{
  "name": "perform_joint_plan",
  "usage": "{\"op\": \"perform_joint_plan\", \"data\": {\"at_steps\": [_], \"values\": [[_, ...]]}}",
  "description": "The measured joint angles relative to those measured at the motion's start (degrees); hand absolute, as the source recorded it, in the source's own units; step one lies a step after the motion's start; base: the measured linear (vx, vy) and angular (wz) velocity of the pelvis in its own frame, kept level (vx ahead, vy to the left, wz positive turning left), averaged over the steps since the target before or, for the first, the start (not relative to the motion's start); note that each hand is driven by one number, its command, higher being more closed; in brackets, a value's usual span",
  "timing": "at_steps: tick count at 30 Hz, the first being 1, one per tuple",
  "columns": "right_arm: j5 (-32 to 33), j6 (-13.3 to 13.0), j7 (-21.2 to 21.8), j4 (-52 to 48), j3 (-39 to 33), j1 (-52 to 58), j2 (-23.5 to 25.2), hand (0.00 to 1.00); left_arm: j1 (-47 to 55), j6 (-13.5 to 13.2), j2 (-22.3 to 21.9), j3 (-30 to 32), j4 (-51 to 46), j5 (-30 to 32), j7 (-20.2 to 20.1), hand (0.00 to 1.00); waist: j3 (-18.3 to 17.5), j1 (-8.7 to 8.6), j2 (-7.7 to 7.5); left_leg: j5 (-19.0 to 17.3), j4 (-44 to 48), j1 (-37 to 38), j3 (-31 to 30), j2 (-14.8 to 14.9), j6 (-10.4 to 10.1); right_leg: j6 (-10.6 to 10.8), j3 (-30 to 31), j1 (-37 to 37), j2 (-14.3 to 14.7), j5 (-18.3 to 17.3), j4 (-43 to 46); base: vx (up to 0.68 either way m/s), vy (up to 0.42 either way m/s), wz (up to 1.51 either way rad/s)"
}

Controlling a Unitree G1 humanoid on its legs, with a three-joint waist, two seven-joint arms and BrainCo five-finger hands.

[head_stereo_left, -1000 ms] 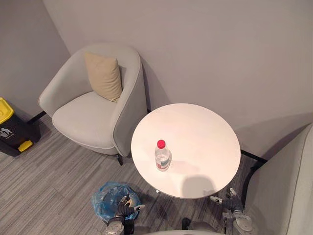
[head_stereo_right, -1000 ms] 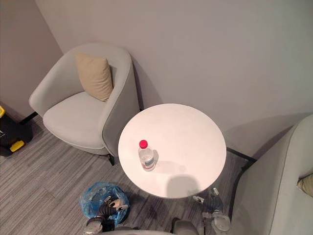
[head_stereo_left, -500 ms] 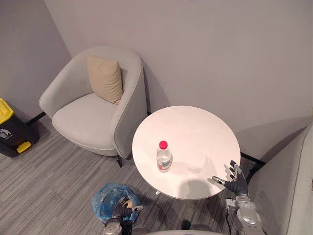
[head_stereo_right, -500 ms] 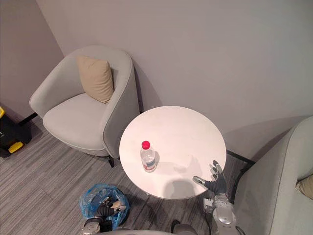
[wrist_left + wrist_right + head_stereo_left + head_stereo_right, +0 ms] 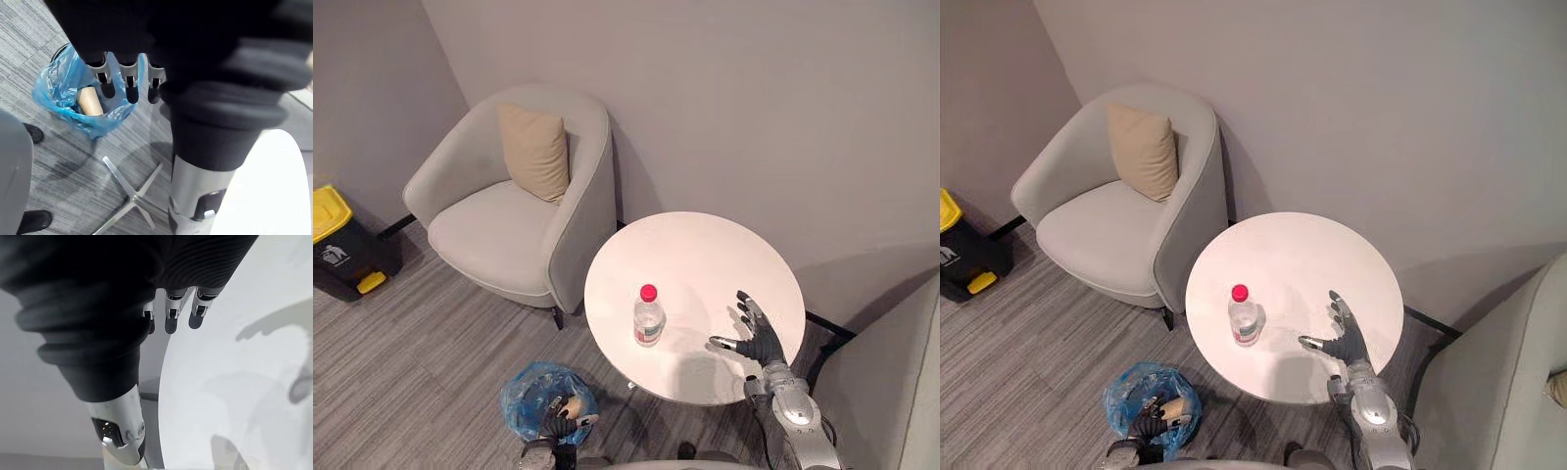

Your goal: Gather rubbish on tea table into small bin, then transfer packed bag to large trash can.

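Observation:
A clear plastic bottle [image 5: 647, 315] with a red cap stands upright on the round white tea table [image 5: 705, 245], left of its middle. My right hand [image 5: 759, 339] hovers open over the table's near right part, about a hand's width to the right of the bottle, fingers [image 5: 168, 316] spread and holding nothing. On the floor by the table's near left side sits the small bin lined with a blue bag [image 5: 533, 406], a tan paper cup [image 5: 90, 100] inside it. My left hand [image 5: 561, 423] hangs just above that bin, fingers [image 5: 128, 83] relaxed and empty. The large black trash can with a yellow lid [image 5: 337, 240] stands far left.
A grey armchair [image 5: 499, 230] with a beige cushion [image 5: 536, 152] stands left of the table against the wall. Another grey chair [image 5: 913, 392] flanks the table's right. The table's metal star foot [image 5: 129, 200] spreads over the striped grey carpet beside the bin.
My right hand has risen from below the table's near edge to above the tabletop, fingers spread, and moved toward the bottle. The camera has shifted slightly. The left hand stays by the bin.

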Motion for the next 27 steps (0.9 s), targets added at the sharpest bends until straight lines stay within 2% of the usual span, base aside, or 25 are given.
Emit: {"op": "perform_joint_plan", "data": {"at_steps": [15, 20, 23, 27], "values": [[-4.1, 0.12, 0.8, 9.14, 9.88, -8.68, -2.24, 0.0, 0.84, -0.23, 0.97, -0.25, 0.01, 0.82, -0.04, 0.0, -0.44, 0.24, -0.03, 1.81, -1.11, -4.24, -5.7, -0.5, -0.41, -0.16, -5.59, -1.33, -0.32, 0.4, -2.25, 0.0, -0.005, 0.2], [-4.9, 0.13, 0.52, 10.66, 10.83, -11.08, -2.17, 0.0, 0.42, -0.26, 0.98, -1.44, -0.03, 1.23, -0.06, 0.0, -0.22, 0.47, 0.33, 2.6, -1.04, -5.67, -7.05, -1.01, -0.68, -0.16, -7.02, -2.01, -0.82, 0.42, -2.4, 0.0, 0.016, 0.18], [-5.69, 0.17, 0.24, 13.41, 10.85, -12.82, -2.19, 0.0, -0.35, -0.27, 0.97, -2.06, -0.04, 1.24, -0.06, 0.0, 0.66, 1.41, 0.97, 3.08, -1.0, -6.27, -7.51, -1.21, -0.58, -0.11, -7.48, -2.34, -1.0, 0.63, -2.32, -0.05, 0.017, 0.11], [-6.43, 0.2, -1.11, 14.1, 10.89, -13.42, -2.16, 0.0, -0.65, -0.85, 0.85, -2.07, -0.07, 1.24, -0.04, 0.0, 1.68, 1.49, 1.69, 3.6, -0.85, -8.15, -8.4, -1.52, -0.62, -0.05, -8.46, -3.36, -1.34, 0.7, -1.97, -0.06, 0.017, 0.12]]}}
